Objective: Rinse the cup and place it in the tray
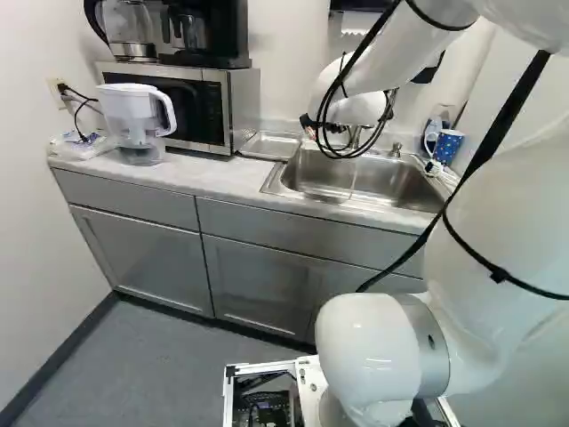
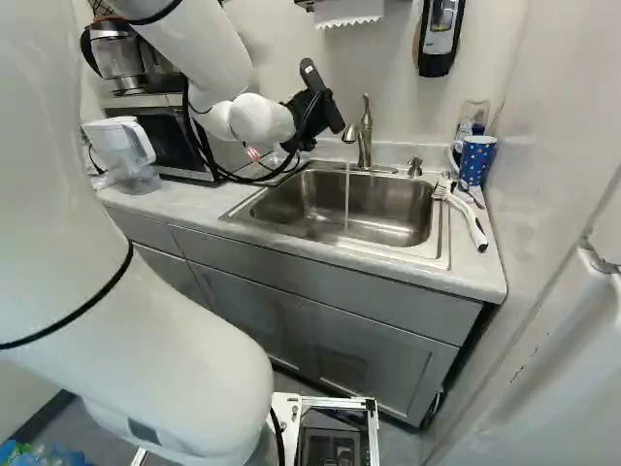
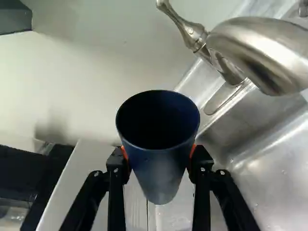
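Cup [image 3: 161,178] clamped both sides in my pincer [image 2: 303,118] | mouth twd me | apart from faucet [image 2: 365,144] | H2O [image 2: 346,199] running into sink [image 2: 281,199]

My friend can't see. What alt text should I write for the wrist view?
A dark blue cup is held between the robot's black jaws, its open top facing the camera. Beside it are a shiny metal tap and a metal sink, with a pale wall beyond.

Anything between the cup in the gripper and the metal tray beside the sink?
Nothing visible stands between the cup, held in the gripper, and the tray. The faucet is on the cup's sink side, away from the tray.
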Motion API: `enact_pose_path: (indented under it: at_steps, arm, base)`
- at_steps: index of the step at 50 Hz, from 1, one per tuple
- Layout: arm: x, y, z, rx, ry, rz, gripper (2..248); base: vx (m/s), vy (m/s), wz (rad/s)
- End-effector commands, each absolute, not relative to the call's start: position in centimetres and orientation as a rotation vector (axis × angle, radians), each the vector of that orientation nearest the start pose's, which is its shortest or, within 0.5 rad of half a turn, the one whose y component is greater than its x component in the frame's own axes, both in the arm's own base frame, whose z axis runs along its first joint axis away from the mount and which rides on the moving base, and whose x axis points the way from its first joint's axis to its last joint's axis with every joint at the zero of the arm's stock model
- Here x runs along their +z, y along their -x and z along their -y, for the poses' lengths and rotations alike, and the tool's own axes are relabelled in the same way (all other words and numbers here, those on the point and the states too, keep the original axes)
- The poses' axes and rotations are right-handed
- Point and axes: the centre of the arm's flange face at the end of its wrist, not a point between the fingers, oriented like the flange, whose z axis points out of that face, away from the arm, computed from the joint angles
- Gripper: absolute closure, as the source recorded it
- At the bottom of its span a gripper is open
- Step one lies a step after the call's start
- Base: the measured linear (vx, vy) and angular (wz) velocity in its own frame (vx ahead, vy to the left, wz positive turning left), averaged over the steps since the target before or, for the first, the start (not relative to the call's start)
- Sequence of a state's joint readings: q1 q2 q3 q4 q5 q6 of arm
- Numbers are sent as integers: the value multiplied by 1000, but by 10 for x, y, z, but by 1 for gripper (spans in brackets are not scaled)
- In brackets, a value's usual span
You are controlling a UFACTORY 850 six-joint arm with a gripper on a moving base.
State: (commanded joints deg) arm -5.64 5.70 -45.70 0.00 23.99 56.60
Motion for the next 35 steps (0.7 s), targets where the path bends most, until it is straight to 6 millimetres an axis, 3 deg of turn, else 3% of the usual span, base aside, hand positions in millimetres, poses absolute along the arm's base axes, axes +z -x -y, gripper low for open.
enact_pose_path:
  at_steps: [35]
  arm:
    - [581,-473,47,-1690,2120,-795,125]
  base:
    - [0,0,0]
